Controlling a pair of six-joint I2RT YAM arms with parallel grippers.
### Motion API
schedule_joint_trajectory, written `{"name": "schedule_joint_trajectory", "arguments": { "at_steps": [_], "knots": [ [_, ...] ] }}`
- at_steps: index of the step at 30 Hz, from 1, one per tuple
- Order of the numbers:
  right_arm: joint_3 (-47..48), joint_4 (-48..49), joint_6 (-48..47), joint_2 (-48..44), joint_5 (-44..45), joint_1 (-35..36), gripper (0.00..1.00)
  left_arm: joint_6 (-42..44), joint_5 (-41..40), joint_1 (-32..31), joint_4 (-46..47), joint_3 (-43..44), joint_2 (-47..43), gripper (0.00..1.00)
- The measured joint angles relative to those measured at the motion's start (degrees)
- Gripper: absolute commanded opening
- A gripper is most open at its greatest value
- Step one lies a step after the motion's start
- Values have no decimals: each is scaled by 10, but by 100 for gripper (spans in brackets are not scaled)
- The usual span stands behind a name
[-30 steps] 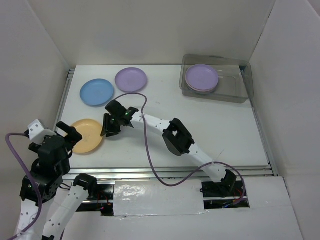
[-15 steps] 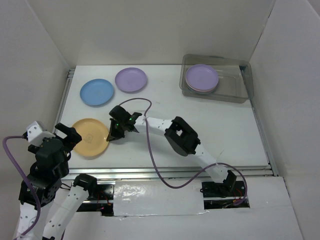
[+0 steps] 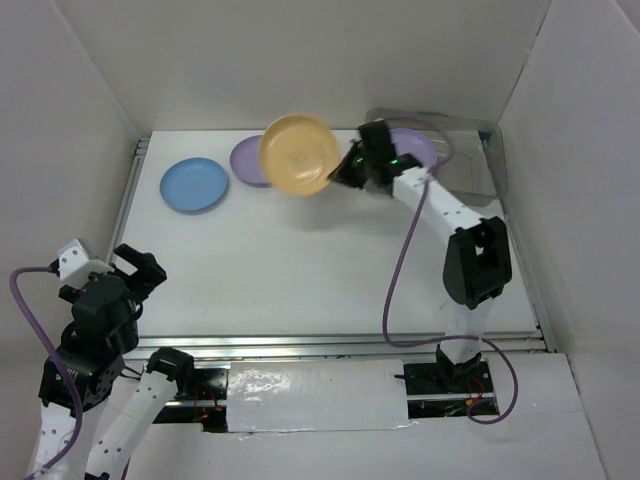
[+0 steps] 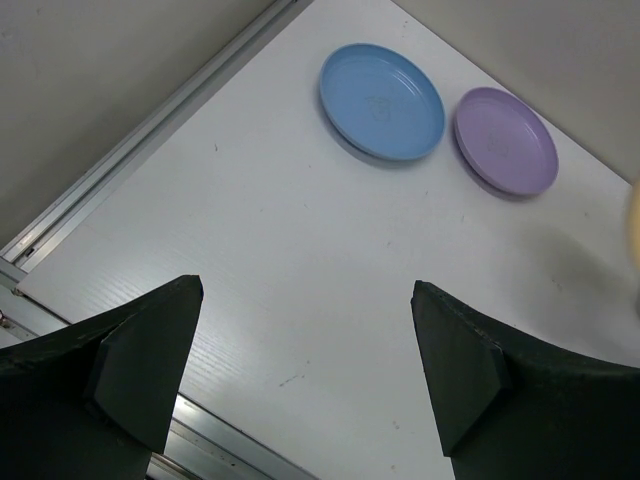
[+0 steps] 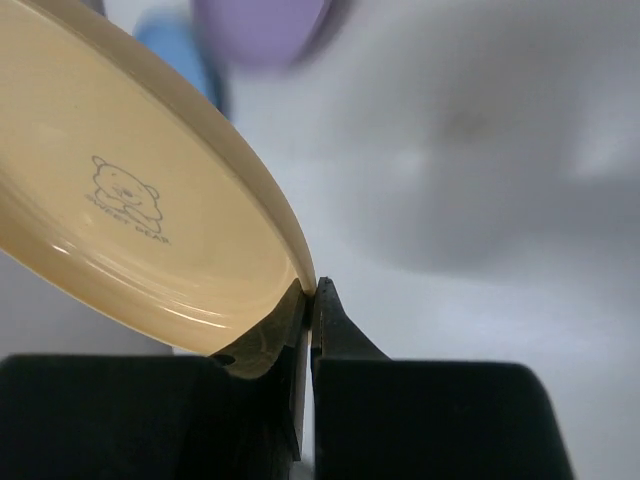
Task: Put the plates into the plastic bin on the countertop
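Note:
My right gripper (image 3: 345, 170) is shut on the rim of the orange-tan plate (image 3: 298, 154) and holds it in the air, tilted, left of the plastic bin (image 3: 470, 180). In the right wrist view the plate (image 5: 150, 220) fills the left, with my gripper (image 5: 311, 292) pinching its edge. A lavender plate (image 3: 412, 148) tops a stack in the bin, partly hidden by the arm. A blue plate (image 3: 194, 185) and a second lavender plate (image 3: 246, 160) lie on the countertop (image 3: 300, 270) at the back left; both show in the left wrist view (image 4: 382, 100) (image 4: 505, 140). My left gripper (image 4: 305, 300) is open and empty at the near left.
White walls (image 3: 300, 60) enclose the countertop on three sides. A metal rail (image 3: 330, 345) runs along the front edge. A purple cable (image 3: 400, 280) hangs from the right arm.
My right gripper has lifted the orange-tan plate from the near left of the countertop and swung it up and right towards the bin. The left arm has barely moved.

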Motion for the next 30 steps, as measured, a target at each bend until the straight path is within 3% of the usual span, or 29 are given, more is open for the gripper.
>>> {"name": "schedule_joint_trajectory", "arguments": {
  "at_steps": [5, 9, 18, 24, 25, 29, 30],
  "knots": [
    [69, -66, -33, -4, 47, -207, 0, 2, 4, 0, 2, -1, 9, 99],
    [140, -131, -44, 35, 61, -307, 0, 10, 11, 0, 7, -3, 16, 99],
    [353, -219, -52, 226, 11, -403, 0, 17, 27, 0, 17, -6, 37, 99],
    [372, -250, -54, 274, -18, -409, 1, 25, 28, 0, 18, -6, 44, 99],
    [372, -252, -55, 275, -22, -407, 6, 26, 28, 0, 18, -6, 46, 99],
    [374, -251, -52, 275, -37, -397, 77, 27, 29, 0, 18, -6, 48, 99],
    [374, -250, -53, 275, -37, -395, 100, 28, 29, 0, 18, -6, 48, 99]
  ]
}}
